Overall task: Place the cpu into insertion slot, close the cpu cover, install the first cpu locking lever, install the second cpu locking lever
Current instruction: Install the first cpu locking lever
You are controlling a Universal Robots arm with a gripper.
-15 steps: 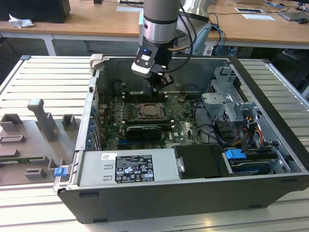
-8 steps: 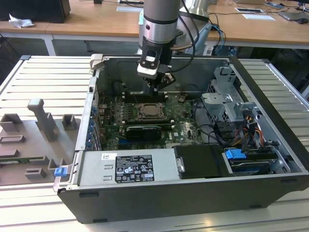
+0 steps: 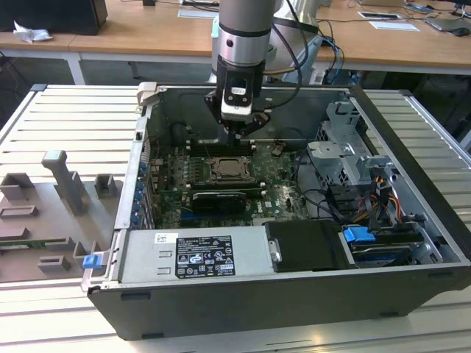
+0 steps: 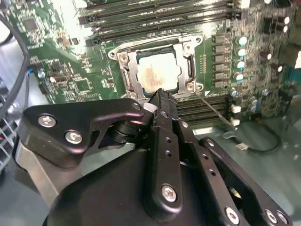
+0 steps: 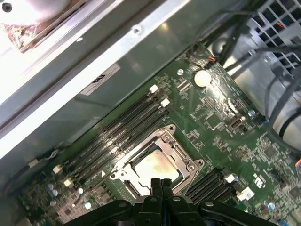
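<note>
The cpu (image 4: 154, 75) lies flat in the insertion slot (image 4: 123, 59) on the green board, its pale face showing. The silvery cpu cover (image 4: 187, 66) lies down around it, framing the chip through its window. A thin metal lever (image 4: 214, 110) sticks out from one corner of the socket. My gripper (image 4: 160, 92) hovers just above the socket's edge, its black fingers pressed together with nothing between them. In the first wrist view the gripper (image 5: 161, 181) sits over the edge of the cpu (image 5: 157, 165) and the cover (image 5: 178, 149). In the exterior view the gripper (image 3: 239, 134) hangs just behind the socket (image 3: 224, 170).
Long black memory slots (image 4: 155, 19) flank the socket. The open case holds a power supply (image 3: 195, 257) at the front, a drive cage (image 3: 346, 147) and loose cables (image 3: 383, 198) on the exterior view's right. Grey fixtures (image 3: 66, 180) stand on the table to the left.
</note>
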